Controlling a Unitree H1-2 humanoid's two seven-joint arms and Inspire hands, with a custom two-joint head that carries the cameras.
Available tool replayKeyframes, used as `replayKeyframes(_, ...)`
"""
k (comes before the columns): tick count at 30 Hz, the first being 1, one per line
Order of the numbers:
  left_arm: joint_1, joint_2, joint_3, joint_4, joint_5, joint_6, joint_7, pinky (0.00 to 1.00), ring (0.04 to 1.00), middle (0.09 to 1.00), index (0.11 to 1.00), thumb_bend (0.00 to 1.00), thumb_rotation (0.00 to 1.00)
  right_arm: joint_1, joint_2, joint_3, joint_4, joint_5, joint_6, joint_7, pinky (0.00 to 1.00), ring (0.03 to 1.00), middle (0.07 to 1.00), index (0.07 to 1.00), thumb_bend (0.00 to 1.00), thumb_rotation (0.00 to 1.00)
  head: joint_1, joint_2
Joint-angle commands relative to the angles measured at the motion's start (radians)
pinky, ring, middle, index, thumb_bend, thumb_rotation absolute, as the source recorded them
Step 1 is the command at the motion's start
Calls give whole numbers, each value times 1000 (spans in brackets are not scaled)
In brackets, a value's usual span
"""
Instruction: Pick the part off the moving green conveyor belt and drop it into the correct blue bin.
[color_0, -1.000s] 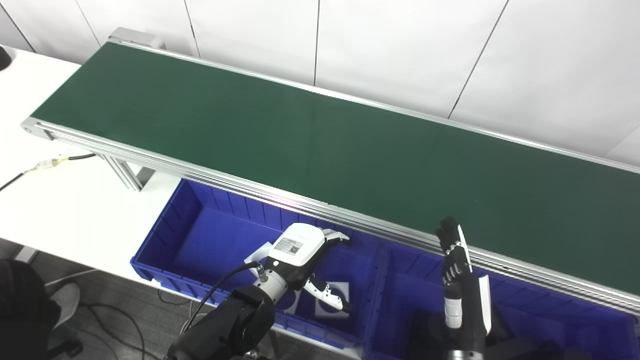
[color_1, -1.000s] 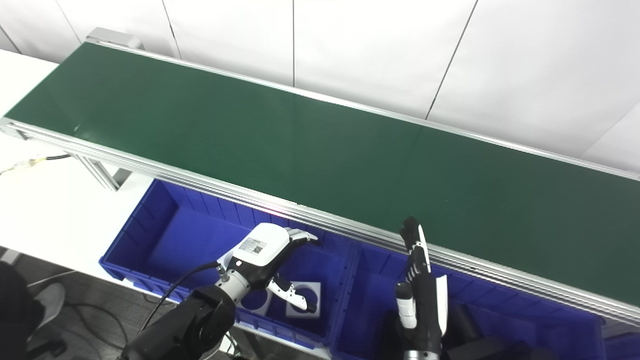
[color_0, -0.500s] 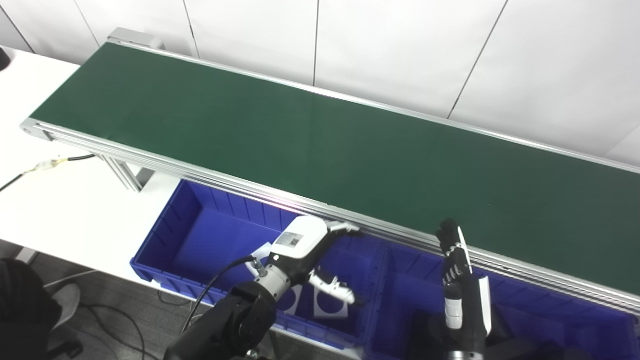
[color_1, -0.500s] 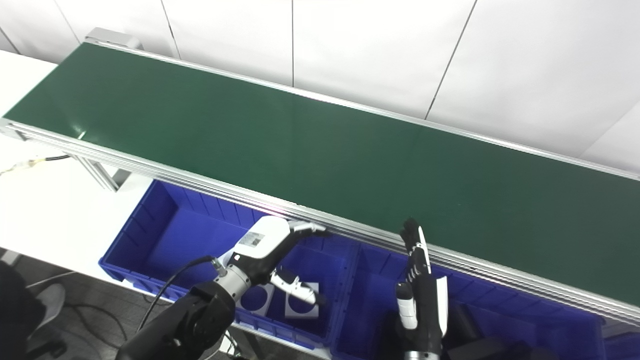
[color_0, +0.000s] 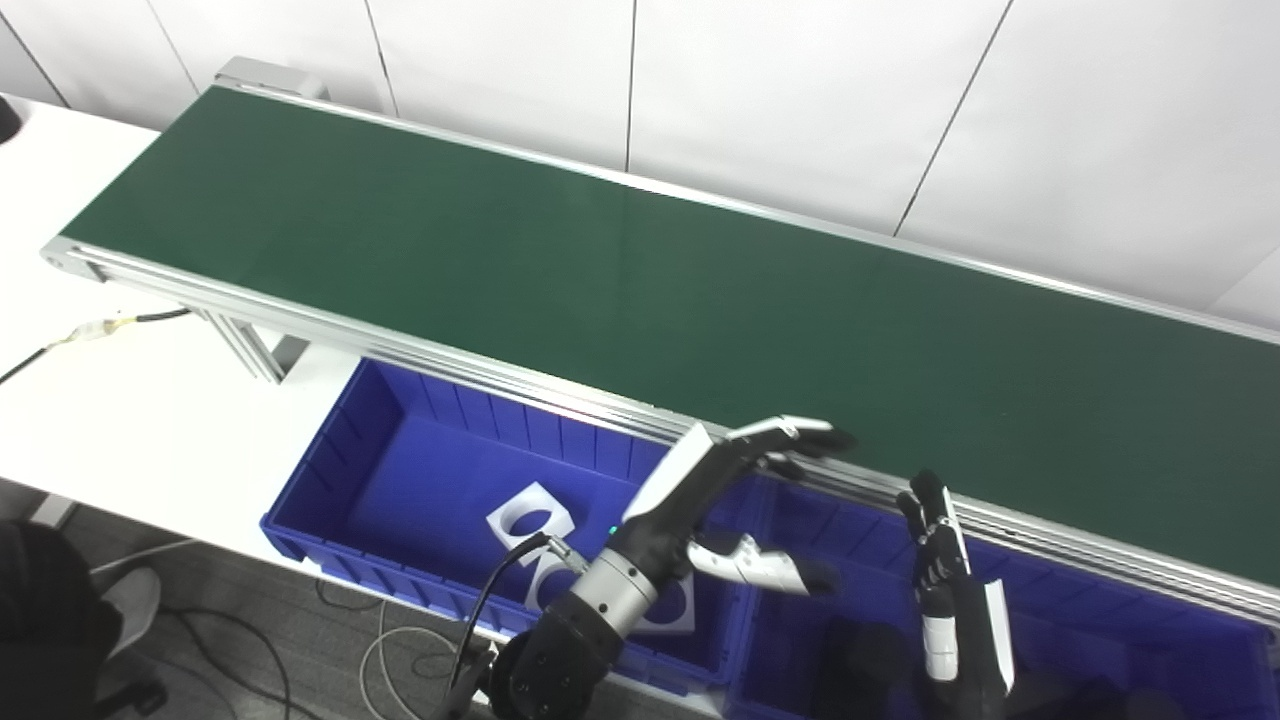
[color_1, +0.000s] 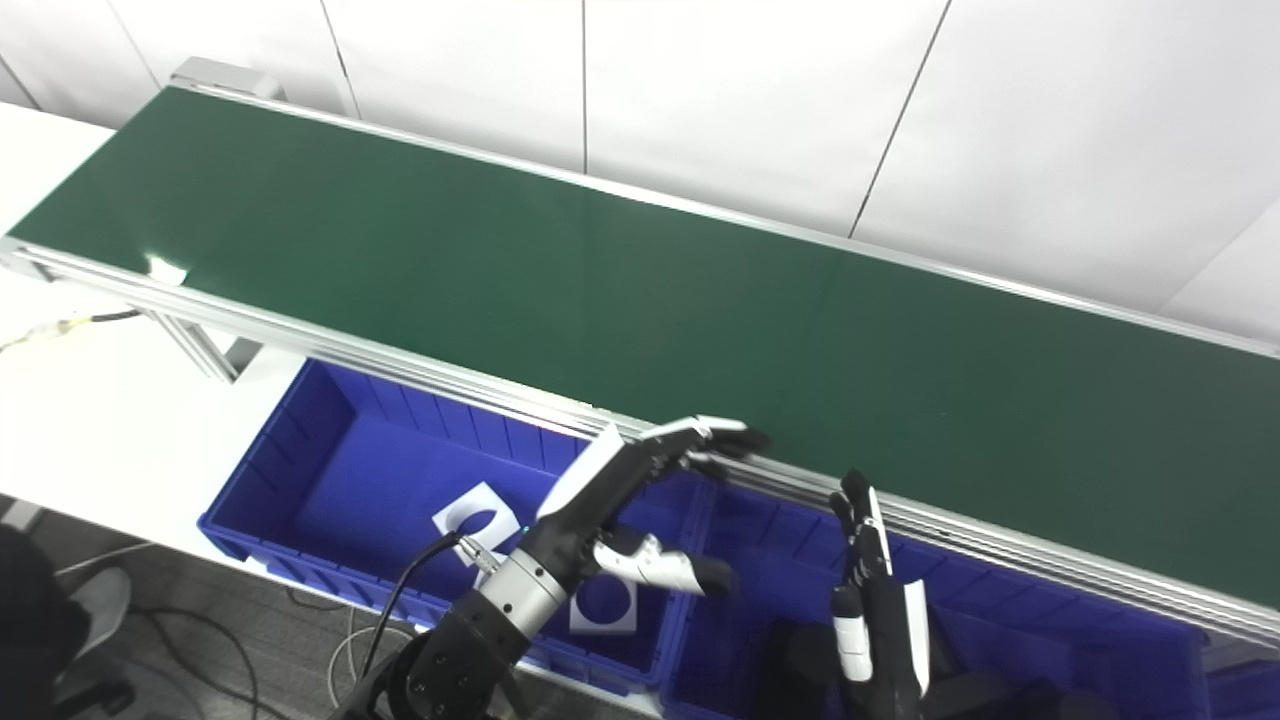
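Note:
The green conveyor belt (color_0: 620, 290) runs from far left to near right, and I see no clear part on it. A small pale glint (color_1: 165, 269) sits at its near left edge; I cannot tell what it is. My left hand (color_0: 715, 500) is open, its fingers stretched over the belt's near rail above the divider between the two blue bins, holding nothing. My right hand (color_0: 945, 585) stands upright and open over the right blue bin (color_0: 1100, 635), its fingertips over the rail. The left blue bin (color_0: 410, 470) holds flat white parts with round holes (color_0: 528, 496).
The belt's aluminium rail (color_0: 400, 350) runs right above the bins' far walls. A white table (color_0: 120, 420) lies to the left with a cable (color_0: 100, 325) on it. White wall panels stand behind the belt. Loose cables lie on the floor below.
My left hand swung right and up from inside the left bin to the belt's rail, fingers stretching out. That uncovered a white part in the bin. My right hand shifted slightly right and lower.

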Motion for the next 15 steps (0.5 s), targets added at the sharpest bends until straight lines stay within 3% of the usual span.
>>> replayKeyframes(1,-17,-47,3,57,-5,-122,50,751,822,842,807,864,685,-14,3,-5,-8,2,-55,-2,1000,953,972,972,842,977,-8,-9)
replayKeyframes(4,-50,-40,26,189,-3,-215,93,846,880,885,859,891,740,-19,1,-3,18,-7,-55,-10,1000,958,974,973,849,984,-32,-35)
replayKeyframes(6,-77,-23,18,259,-11,-232,126,879,907,913,883,908,775,-25,0,4,36,-19,-55,-21,1000,959,976,977,854,993,-55,-54)
replayKeyframes(11,-159,53,-82,414,-9,-232,259,944,969,974,934,922,825,-45,-2,47,84,-66,-55,-89,990,951,972,975,858,1000,-110,-95)
replayKeyframes(15,-187,99,-161,470,-21,-232,332,995,999,999,973,951,881,-55,2,86,111,-80,-55,-140,984,952,971,966,861,999,-159,-112)
